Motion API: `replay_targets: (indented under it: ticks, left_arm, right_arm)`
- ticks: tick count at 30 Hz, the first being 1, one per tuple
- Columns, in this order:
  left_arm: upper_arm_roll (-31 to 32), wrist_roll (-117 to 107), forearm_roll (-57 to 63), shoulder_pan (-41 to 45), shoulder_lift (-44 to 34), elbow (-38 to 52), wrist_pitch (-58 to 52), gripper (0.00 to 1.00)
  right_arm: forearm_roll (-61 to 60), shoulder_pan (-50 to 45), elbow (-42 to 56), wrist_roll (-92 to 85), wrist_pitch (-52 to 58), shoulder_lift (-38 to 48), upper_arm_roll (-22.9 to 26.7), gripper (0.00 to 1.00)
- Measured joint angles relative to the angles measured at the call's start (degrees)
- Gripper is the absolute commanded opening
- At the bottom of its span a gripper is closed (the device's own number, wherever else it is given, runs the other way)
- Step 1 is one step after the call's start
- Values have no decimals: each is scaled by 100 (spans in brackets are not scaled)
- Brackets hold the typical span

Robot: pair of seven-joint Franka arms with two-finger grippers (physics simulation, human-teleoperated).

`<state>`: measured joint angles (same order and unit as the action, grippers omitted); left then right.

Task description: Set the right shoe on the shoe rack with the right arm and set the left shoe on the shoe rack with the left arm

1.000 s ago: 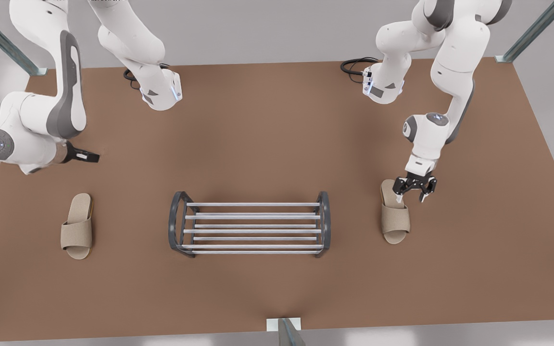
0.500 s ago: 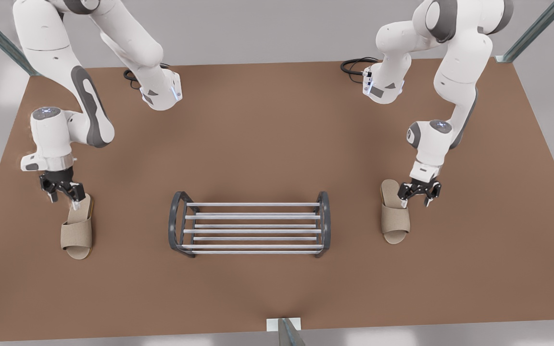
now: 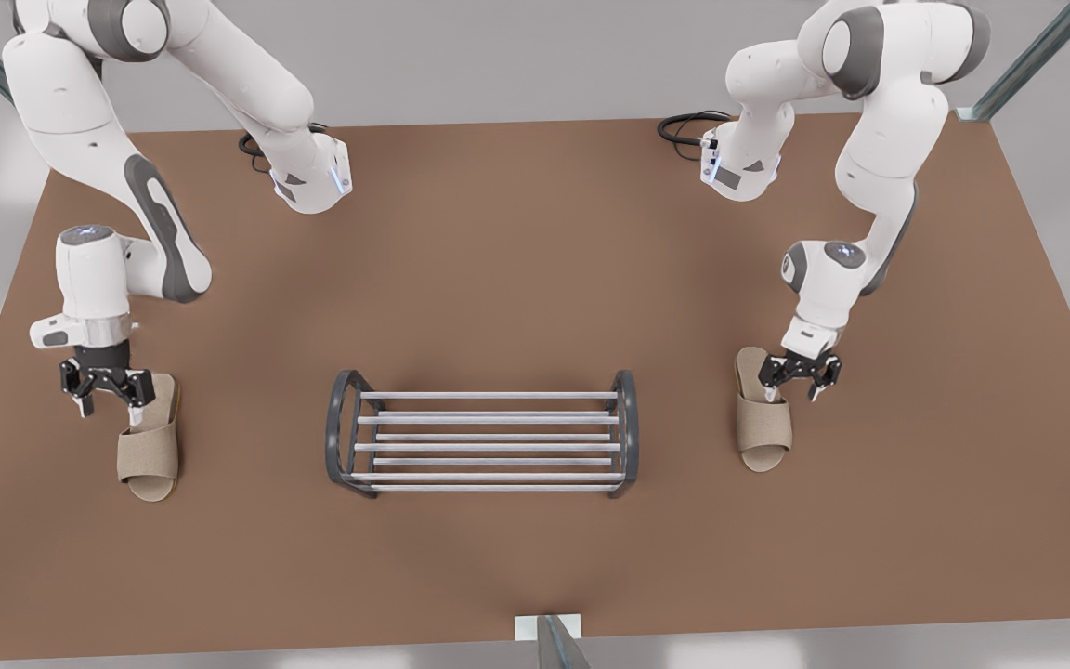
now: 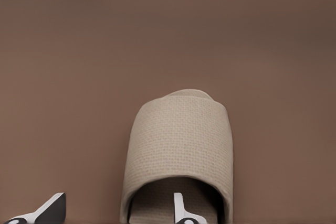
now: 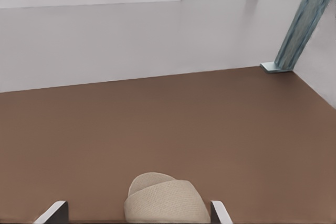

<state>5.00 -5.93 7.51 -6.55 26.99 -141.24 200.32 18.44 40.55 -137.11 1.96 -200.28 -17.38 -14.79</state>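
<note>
Jaws apart on both, you'll see: right gripper point(image 3: 108, 409) at the heel of the right shoe point(image 3: 149, 451), off the rack's point(image 3: 489, 419) end at the front view's left; left gripper point(image 3: 792, 392) at the left shoe's point(image 3: 763, 427) heel, opposite end.

Front cam: high, steep down-tilt, facing the arm bases across the whole table point(image 3: 535, 279), shoe rack point(image 3: 482, 435) centered. Left wrist cam: low and close behind one slipper point(image 4: 178, 150), looking along the tabletop. Right wrist cam: low behind the other slipper point(image 5: 167, 202), aimed past the table edge at a steel post point(image 5: 299, 24). Overlap with front cam: each slipper and surrounding tabletop.
</note>
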Motion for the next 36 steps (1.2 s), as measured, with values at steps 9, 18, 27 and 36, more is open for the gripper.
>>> replay_targets:
  ticks: [9, 18, 27, 36]
  left_arm:
    - [19, 1, 49, 46, 210, 253, 2, 100]
    - [25, 1, 60, 53, 295, 339, 2, 96]
    - [27, 0, 55, 49, 296, 368, 1, 52]
    - [27, 5, 16, 8, 284, 441, 1, 23]
  right_arm:
    - [1394, 680, 422, -142, -66, -974, -10, 100]
    - [2142, 1154, 1064, -230, -82, -1707, -169, 100]
    - [2362, 1211, 1377, -285, -85, -2039, -176, 100]
    - [2435, 1227, 1579, -323, -85, -2320, -171, 100]
